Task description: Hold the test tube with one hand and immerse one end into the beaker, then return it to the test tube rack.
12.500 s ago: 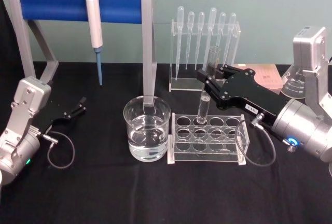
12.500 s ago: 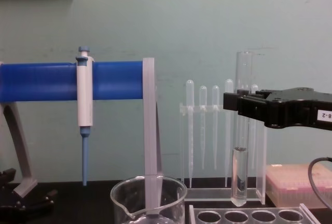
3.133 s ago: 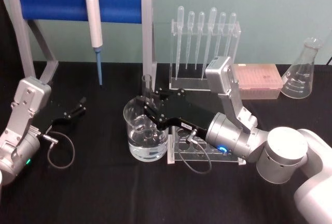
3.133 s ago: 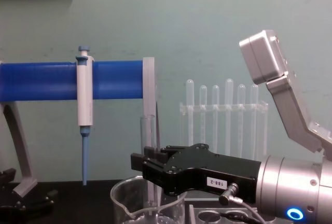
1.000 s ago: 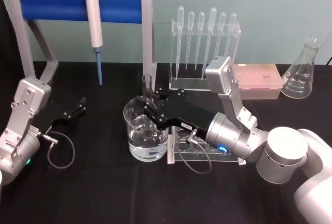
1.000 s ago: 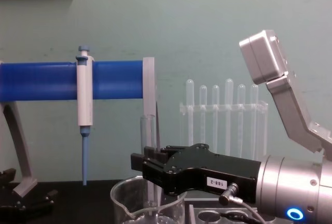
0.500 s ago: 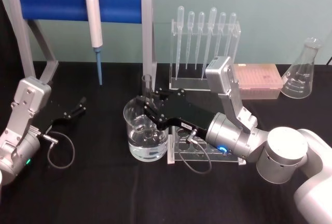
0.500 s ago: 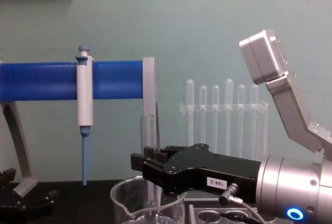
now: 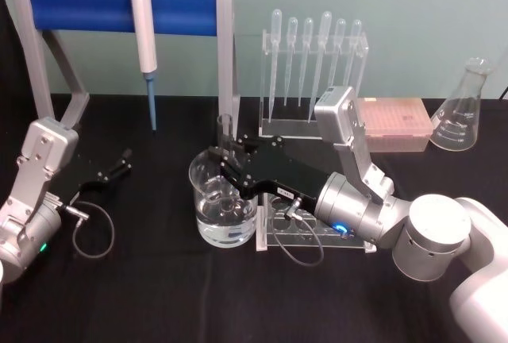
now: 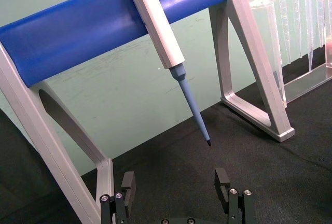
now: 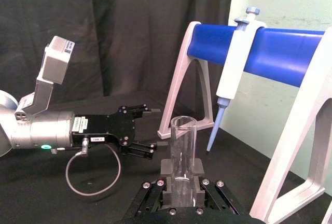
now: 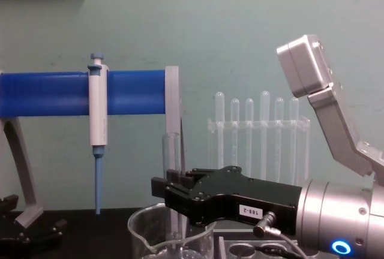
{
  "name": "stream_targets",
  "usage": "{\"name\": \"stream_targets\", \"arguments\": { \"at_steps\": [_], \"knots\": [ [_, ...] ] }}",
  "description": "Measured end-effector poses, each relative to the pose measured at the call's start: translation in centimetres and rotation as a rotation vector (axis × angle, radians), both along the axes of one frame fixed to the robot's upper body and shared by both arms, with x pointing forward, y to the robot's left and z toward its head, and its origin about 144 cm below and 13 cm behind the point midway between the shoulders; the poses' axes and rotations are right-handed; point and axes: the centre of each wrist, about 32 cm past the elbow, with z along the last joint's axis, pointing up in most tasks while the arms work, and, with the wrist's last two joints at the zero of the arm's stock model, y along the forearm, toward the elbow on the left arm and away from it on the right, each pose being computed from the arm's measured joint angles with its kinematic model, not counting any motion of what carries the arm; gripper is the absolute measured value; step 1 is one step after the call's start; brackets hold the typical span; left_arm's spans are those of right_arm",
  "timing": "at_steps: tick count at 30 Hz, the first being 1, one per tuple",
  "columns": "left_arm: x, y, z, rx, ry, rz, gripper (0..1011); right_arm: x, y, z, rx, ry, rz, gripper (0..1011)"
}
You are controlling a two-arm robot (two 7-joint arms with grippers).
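Note:
The test tube (image 9: 225, 132) stands upright in my right gripper (image 9: 217, 165), which is shut on its middle. Its lower end reaches down inside the beaker (image 9: 201, 175), a wide clear glass partly filled with water, at the table's middle. In the chest view the test tube (image 12: 170, 150) rises above the right gripper (image 12: 161, 189) and drops behind the beaker's rim (image 12: 144, 223). The right wrist view shows the test tube (image 11: 182, 149) clamped between the right gripper's jaws (image 11: 181, 183). My left gripper (image 10: 175, 186) rests open and empty at the left (image 9: 119, 163).
A clear tube rack (image 9: 359, 214) sits right of the beaker under my right arm. Behind stand a blue-barred stand (image 9: 87, 3) with a white-and-blue pipettor (image 9: 146, 41), a pipette rack (image 9: 313, 65), a pink box (image 9: 397, 121) and a flask (image 9: 460, 117).
Since 12.5 s ago the right gripper has carried the test tube left from above the rack into the beaker. Over the last three seconds nothing has visibly moved.

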Motion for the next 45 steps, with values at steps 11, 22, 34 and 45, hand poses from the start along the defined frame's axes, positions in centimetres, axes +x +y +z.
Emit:
{"name": "stream_targets", "arguments": {
  "at_steps": [11,22,34,45],
  "knots": [
    [0.0,0.0,0.0,0.0,0.0,0.0,1000,0.0,0.0,0.0,0.0,0.0,0.0,227],
    [0.0,0.0,0.0,0.0,0.0,0.0,1000,0.0,0.0,0.0,0.0,0.0,0.0,227],
    [0.0,0.0,0.0,0.0,0.0,0.0,1000,0.0,0.0,0.0,0.0,0.0,0.0,227],
    [0.0,0.0,0.0,0.0,0.0,0.0,1000,0.0,0.0,0.0,0.0,0.0,0.0,227]
  ]
}}
